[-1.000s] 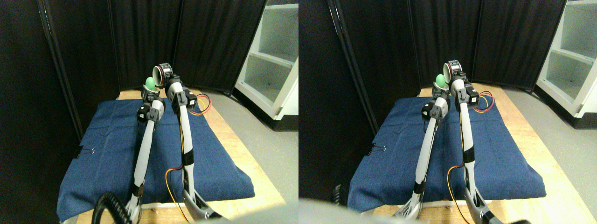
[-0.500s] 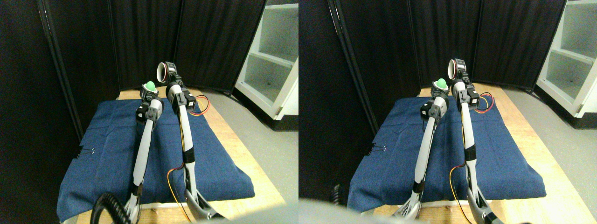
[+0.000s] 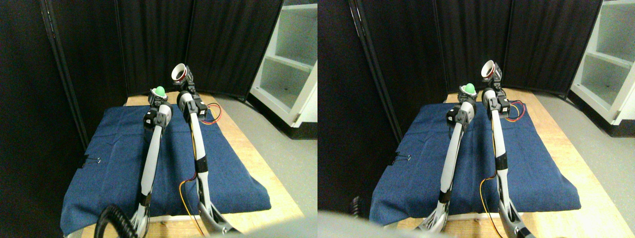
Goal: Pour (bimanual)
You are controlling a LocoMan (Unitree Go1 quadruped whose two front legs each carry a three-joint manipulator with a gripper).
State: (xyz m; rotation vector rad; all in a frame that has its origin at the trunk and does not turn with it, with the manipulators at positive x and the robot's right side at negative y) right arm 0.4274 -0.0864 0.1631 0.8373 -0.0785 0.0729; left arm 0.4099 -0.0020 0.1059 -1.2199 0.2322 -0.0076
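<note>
Both manipulators reach up from the bottom edge and meet at the far end of the blue cloth (image 3: pixel 119 163), which covers a wooden surface (image 3: pixel 258 163).

Left pincer (image 3: pixel 158 96) is clenched on a green cup (image 3: pixel 159 90). The cup sits at the top of the pincer, approx. upright, its green top showing above the dark jaws.

Right pincer (image 3: pixel 184 82) is grasping a white cup (image 3: pixel 178 72) with a red band near the rim. This cup is above the pincer and tilted, its open mouth turned up and toward the left side. It is higher than the green cup, up and to the right of the left pincer, close to it but not touching. What is inside the white cup I cannot tell.

Red and yellow wires (image 3: pixel 214 113) lie on the cloth just right of the right pincer, and a yellow wire also runs along the lower part of the right manipulator. A small metal clip (image 3: pixel 94 160) sits at the cloth edge, well left of and below the left pincer.

Behind both pincers hang black curtains (image 3: pixel 149 44). Far to the right of the right pincer stands a white shelf unit (image 3: pixel 292 54) on the grey floor (image 3: pixel 287 158).
</note>
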